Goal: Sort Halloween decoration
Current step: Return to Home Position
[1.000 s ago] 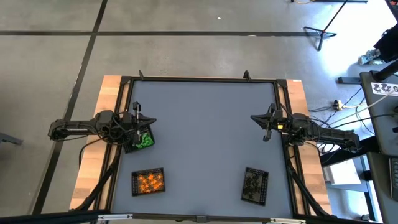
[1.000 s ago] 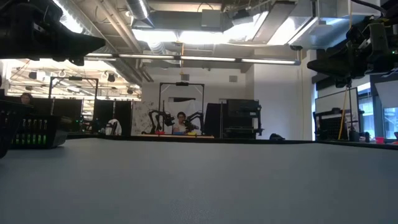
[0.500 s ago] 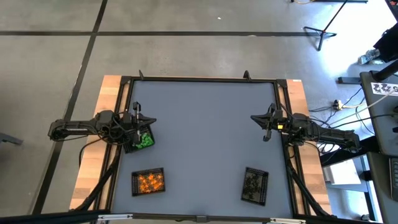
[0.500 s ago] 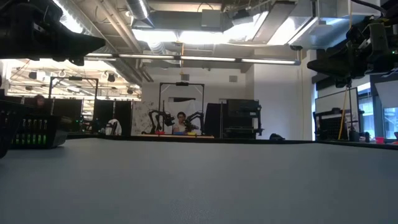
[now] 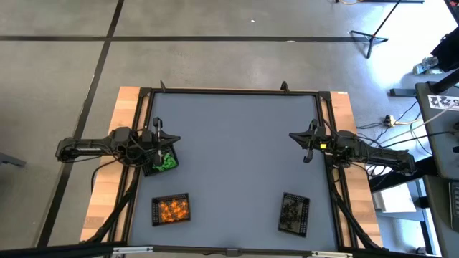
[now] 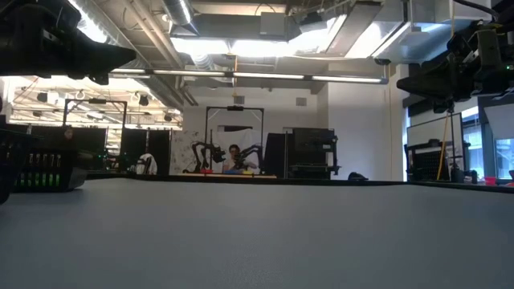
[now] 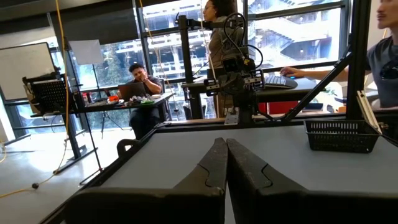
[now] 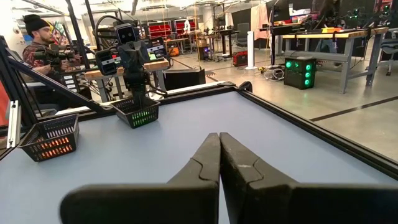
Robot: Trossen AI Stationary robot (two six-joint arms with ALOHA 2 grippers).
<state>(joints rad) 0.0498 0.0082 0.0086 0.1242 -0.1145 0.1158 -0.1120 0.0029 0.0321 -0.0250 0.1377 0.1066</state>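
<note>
The Halloween decoration lies sorted by colour in three black mesh trays on the grey table. Green trinkets (image 5: 168,162) fill the tray (image 8: 138,114) at the left edge, under my left arm. Orange ones (image 5: 172,209) sit in the near-left tray (image 8: 51,140). Dark ones (image 5: 294,212) sit in the near-right tray (image 7: 342,135). My left gripper (image 5: 177,139) hangs shut above the table at the left edge, pointing level toward the right. My right gripper (image 5: 292,135) hangs shut at the right edge, pointing toward the left. Both hold nothing.
A black frame (image 5: 229,91) rims the grey table top (image 5: 237,158), whose middle and far half lie bare. People sit and stand at desks in the room beyond the table (image 7: 142,81), (image 8: 38,34).
</note>
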